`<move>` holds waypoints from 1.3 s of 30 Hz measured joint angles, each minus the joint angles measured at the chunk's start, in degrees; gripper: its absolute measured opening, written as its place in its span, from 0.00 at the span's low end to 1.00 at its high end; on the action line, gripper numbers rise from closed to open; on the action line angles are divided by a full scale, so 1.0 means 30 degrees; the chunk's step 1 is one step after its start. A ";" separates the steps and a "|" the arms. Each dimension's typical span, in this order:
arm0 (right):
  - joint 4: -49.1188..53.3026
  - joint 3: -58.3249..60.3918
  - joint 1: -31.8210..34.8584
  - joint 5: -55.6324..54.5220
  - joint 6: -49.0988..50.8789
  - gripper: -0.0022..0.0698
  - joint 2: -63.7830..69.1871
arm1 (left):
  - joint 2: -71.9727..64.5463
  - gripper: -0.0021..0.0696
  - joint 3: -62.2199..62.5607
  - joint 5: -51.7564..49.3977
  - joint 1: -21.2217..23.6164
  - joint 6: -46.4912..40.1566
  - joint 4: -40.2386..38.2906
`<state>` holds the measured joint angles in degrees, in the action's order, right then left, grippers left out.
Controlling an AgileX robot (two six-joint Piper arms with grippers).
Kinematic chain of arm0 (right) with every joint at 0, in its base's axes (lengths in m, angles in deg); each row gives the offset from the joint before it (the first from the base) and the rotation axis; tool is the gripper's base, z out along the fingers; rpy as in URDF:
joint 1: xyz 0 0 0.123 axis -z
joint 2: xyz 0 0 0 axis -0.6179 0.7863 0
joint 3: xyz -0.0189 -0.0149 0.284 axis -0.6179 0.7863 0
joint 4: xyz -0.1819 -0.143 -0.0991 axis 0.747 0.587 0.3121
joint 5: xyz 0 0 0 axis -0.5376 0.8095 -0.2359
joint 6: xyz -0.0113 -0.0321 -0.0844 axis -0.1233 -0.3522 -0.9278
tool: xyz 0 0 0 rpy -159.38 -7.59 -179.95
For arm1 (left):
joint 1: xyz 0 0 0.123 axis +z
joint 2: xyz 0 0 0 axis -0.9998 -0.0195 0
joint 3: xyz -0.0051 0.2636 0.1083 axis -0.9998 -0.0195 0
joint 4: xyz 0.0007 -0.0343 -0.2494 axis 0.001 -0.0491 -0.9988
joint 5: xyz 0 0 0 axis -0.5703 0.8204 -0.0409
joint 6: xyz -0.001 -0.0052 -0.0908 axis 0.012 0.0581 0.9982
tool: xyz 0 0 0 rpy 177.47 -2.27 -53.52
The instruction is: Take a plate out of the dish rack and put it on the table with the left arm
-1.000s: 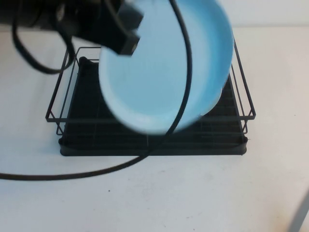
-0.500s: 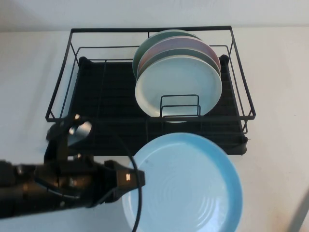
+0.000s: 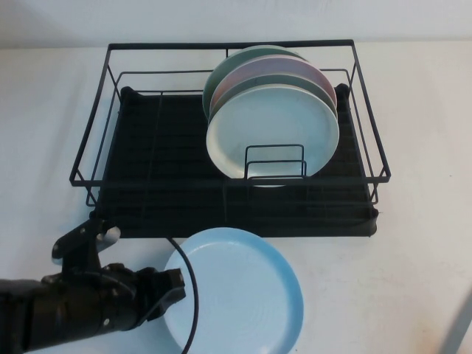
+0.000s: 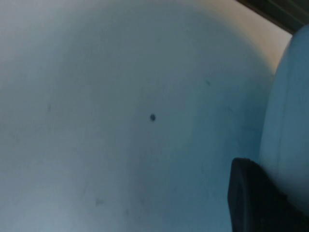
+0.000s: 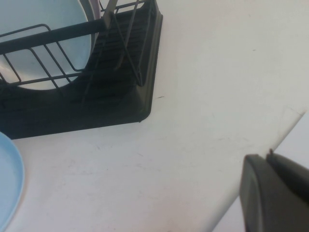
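Observation:
The sky-blue plate [image 3: 236, 291] lies nearly flat on the white table [image 3: 413, 258], just in front of the black wire dish rack [image 3: 162, 147]. My left gripper [image 3: 175, 286] is at the plate's left rim, shut on that rim, with the left arm [image 3: 66, 310] low over the table at the front left. In the left wrist view one black finger [image 4: 253, 203] sits against the plate's pale blue rim [image 4: 289, 121]. My right gripper [image 5: 282, 193] is shut and empty at the table's right edge, away from the rack [image 5: 120, 77].
A pale mint-white plate [image 3: 273, 133], a pink plate [image 3: 302, 74] and a green plate [image 3: 240, 63] stand upright in the rack's right half. The rack's left half holds no dishes. A black cable [image 3: 193, 310] crosses the blue plate's left side.
The blue plate was held high near the camera, then came down in front of the rack; it is now lower, flatter and further left, with the left arm lower too.

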<state>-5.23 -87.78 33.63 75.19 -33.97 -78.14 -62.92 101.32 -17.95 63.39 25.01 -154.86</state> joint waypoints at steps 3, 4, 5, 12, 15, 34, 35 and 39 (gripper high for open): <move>0.0000 0.0000 0.0000 0.0000 0.0000 0.00 0.0000 | -0.0992 0.11 0.0846 -0.0157 0.0000 -0.0941 -0.0164; 0.0000 0.0000 0.0000 0.0000 0.0000 0.00 0.0000 | -0.1282 0.11 0.1096 -0.0245 0.0000 -0.1124 -0.0207; -0.0006 0.0000 0.0000 0.0000 0.0000 0.00 0.0000 | -0.1525 0.12 0.1310 -0.0390 0.0000 -0.1261 -0.0207; -0.0040 0.0000 0.0000 0.0000 0.0000 0.00 0.0000 | -0.2169 0.44 0.1542 0.0071 0.0000 -0.1640 -0.0207; -0.0040 0.0000 0.0000 0.0000 0.0000 0.00 0.0000 | -0.2169 0.57 0.1577 0.0204 0.0000 -0.1640 -0.0172; -0.0110 0.0000 0.0000 0.0000 0.0000 0.00 0.0000 | 0.6929 0.19 0.1620 0.1503 0.0000 -0.3861 0.5450; -0.0121 0.0000 0.0000 0.0000 0.0000 0.00 0.0000 | 0.7670 0.13 0.1620 0.1024 0.0000 -0.3939 0.6048; -0.0153 0.0000 0.0000 0.0000 0.0000 0.00 0.0000 | 0.9960 0.05 0.1620 -0.0452 0.0000 -0.4071 0.7899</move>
<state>-5.69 -87.78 33.63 75.19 -33.97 -78.14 -33.04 106.17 -19.30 63.39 12.80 -131.16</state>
